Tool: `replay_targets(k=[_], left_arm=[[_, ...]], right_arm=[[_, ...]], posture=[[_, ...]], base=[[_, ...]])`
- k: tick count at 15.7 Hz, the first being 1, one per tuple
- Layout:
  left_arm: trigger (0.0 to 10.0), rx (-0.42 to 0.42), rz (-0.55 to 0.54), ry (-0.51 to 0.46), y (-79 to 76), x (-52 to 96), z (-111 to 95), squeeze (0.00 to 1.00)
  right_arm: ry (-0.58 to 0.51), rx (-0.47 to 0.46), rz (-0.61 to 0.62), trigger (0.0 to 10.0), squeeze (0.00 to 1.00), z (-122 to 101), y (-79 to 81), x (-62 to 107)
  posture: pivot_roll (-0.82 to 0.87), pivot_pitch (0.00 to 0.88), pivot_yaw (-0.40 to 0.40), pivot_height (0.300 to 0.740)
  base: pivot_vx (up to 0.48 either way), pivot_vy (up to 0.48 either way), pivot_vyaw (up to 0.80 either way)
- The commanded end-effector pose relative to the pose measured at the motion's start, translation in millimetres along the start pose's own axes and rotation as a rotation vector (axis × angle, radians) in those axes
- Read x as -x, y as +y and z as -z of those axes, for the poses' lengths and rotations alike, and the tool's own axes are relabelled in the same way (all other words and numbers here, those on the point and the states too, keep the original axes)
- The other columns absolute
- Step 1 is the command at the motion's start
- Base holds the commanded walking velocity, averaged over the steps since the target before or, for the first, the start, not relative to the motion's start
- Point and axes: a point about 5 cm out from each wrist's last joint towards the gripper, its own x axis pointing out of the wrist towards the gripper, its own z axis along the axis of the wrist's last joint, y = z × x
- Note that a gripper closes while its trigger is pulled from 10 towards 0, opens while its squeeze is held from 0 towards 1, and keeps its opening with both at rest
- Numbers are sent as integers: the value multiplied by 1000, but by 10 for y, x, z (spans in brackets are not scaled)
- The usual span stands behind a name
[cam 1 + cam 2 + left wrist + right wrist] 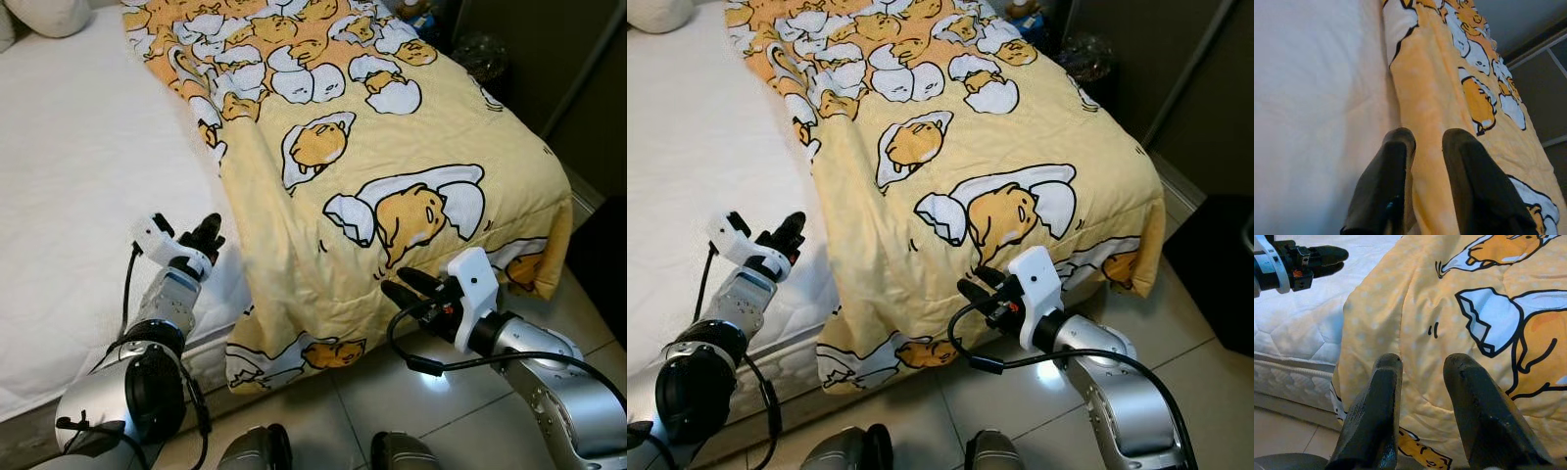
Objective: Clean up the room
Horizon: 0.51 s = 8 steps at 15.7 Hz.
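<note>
Looking down, you have the yellow quilted blanket printed with cartoon egg characters point(392, 166) spread over the right half of the white mattress point(78, 166), its near edge drooping over the bed's foot toward the pale tiled floor point(362, 392)

Left gripper point(208, 235) hovers low over the bare mattress, fingers a little apart with nothing between them; in the left wrist view the two black fingers point(1386, 186) point along the blanket's long folded edge, which lies just ahead of the tips and to their right. You cannot tell whether the tips touch the fabric

Right gripper point(407, 286) sits at the blanket's near hanging edge, fingers parted, nothing pinched. In the right wrist view its fingers point(1376, 416) frame the yellow fabric just ahead, with a white-and-orange egg print point(1498, 318) beyond the tips and the mattress's stitched side point(1288, 377) off to their left. Whether the tips rest on the blanket is unclear

The left gripper also shows in the right wrist view, well beyond the right gripper and across the blanket's fold, over the white sheet

Farther from both grippers, at the bed's head end, a white pillow point(49, 15) lies on the mattress. Beyond the blanket's far right side stands a dark wardrobe panel point(549, 49). Below the grippers, your robot's two dark feet point(255, 450) stand on the tiles
</note>
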Motion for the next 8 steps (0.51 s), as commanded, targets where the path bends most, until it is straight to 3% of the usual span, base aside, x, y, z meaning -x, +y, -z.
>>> replay_targets(k=[1,8], left_arm=[[10000,32,-3,14,-2,0,31,1000],[10000,91,-84,36,109,58,126,1000]], right_arm=[[-3,3,-17,10000,0,-7,41,13],[1,8,-40,10000,0,-15,64,-2]], posture=[[-336,127,109,740],[-341,114,103,740]], base=[[0,0,0],[0,0,0]])
